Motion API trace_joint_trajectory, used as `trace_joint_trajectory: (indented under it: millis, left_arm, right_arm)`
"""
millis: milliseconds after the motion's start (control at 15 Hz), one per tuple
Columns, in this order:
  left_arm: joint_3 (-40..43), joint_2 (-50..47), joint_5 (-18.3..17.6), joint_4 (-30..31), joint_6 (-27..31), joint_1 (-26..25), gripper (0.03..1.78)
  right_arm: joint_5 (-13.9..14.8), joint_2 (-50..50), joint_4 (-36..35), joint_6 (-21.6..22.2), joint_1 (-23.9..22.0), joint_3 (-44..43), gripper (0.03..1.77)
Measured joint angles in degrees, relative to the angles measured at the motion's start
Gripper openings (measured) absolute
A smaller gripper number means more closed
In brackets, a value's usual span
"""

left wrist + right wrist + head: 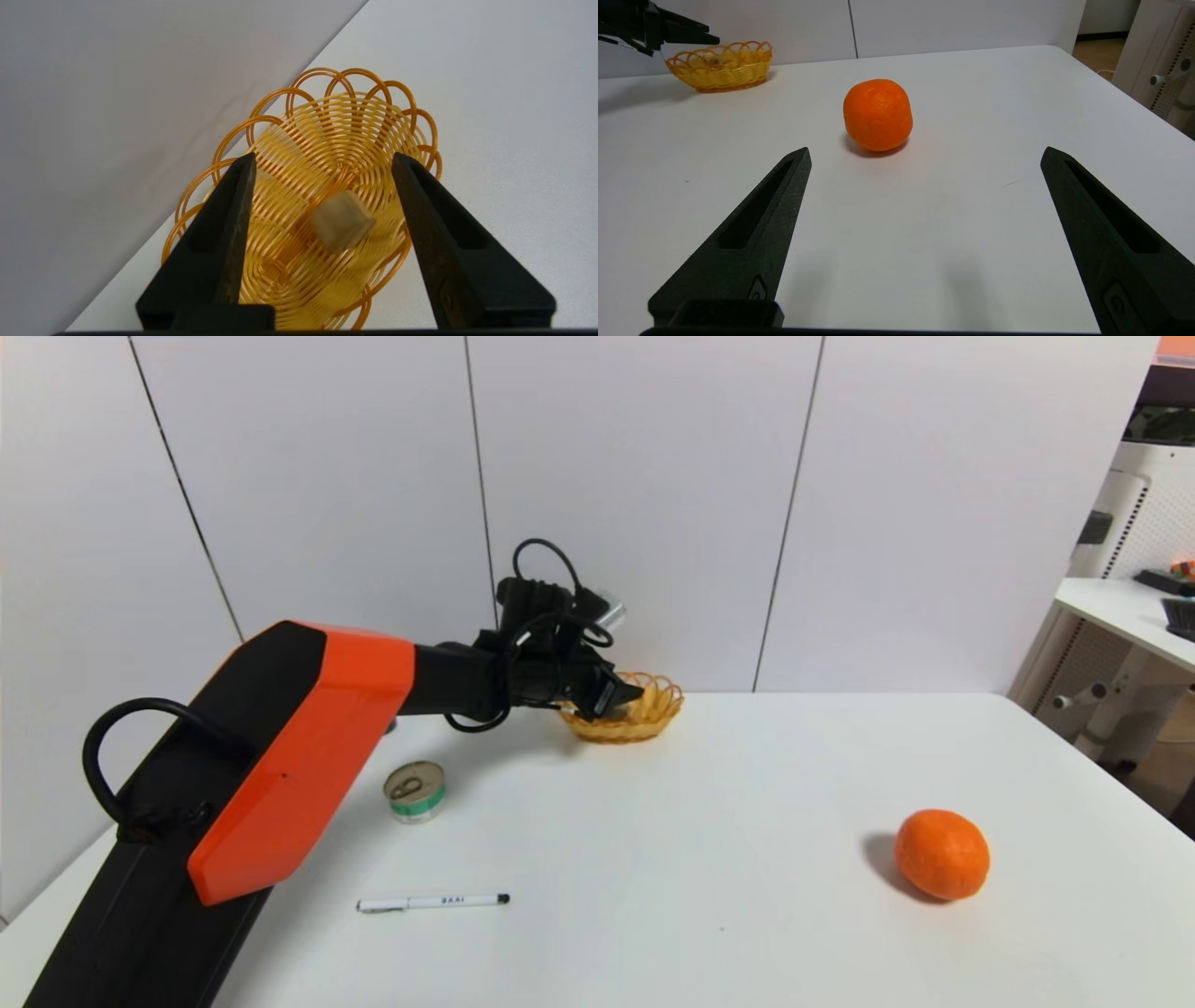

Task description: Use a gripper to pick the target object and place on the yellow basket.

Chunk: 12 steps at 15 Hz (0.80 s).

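Tan wooden lump (342,222) between spread jaws, above yellow basket (327,135).
Left gripper (323,161) wide, gripping nothing; right gripper (924,156) wide near orange (877,115).

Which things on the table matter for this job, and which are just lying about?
In the job:
left gripper, open over the basket
lump, between the jaws, inside the basket
basket

Lying about:
can
pen
orange
right gripper, open, idle near the orange
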<state>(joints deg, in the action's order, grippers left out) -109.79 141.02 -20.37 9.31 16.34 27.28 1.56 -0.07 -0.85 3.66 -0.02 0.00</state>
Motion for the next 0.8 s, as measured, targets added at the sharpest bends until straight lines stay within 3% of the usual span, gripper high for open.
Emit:
trace_joint_trajectory:
  millis: [333, 600, 800]
  left_arm:
    - [1.3, -4.8, 0.7, -0.3, 0.2, 0.0, 1.38]
    - [7.7, -19.6, 8.0, -1.1, 0.3, -0.7, 1.51]
    - [14.5, -34.8, 14.5, -5.0, 0.3, -3.7, 1.57]
  right_arm:
    - [0.0, 0.0, 0.0, 0.0, 0.0, 0.0, 1.70]
    - [0.0, 0.0, 0.0, 0.0, 0.0, 0.0, 1.70]
    - [0.0, 0.0, 0.0, 0.0, 0.0, 0.0, 1.70]
